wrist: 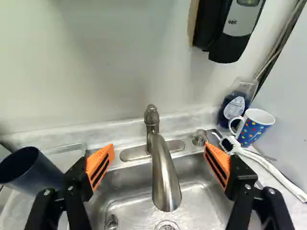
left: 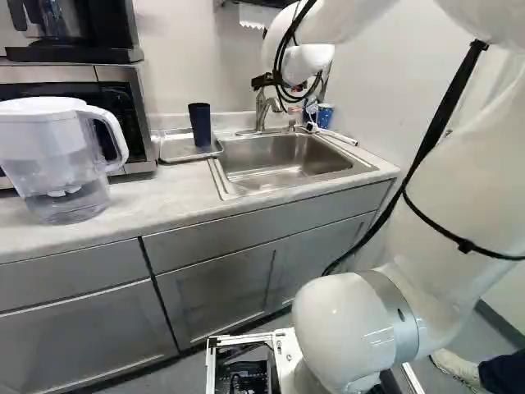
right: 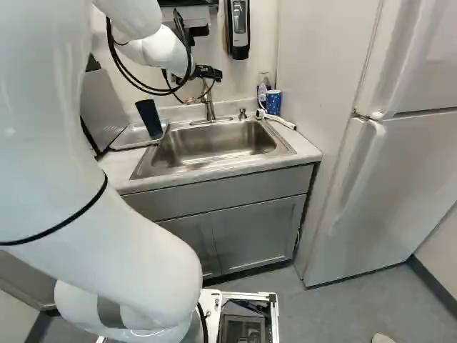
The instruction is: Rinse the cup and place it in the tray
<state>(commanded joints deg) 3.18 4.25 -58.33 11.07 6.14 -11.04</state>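
Dark blue cup (left: pixel 199 125) stands in tray (left: pixel 172 153), left of faucet (wrist: pixel 165 179), gripper (wrist: pixel 159 157) spread wide, empty, before it; rinsing and placing still lie ahead, probably reaching for the dotted mug next.

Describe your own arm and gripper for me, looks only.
The arm is smooth, glossy white with rounded joints and a grey band low down. A thick black cable runs along it, a thin black strap circles it, and black cables loop near the wrist. The gripper is black, its two fingers carrying orange pads with dark slots.
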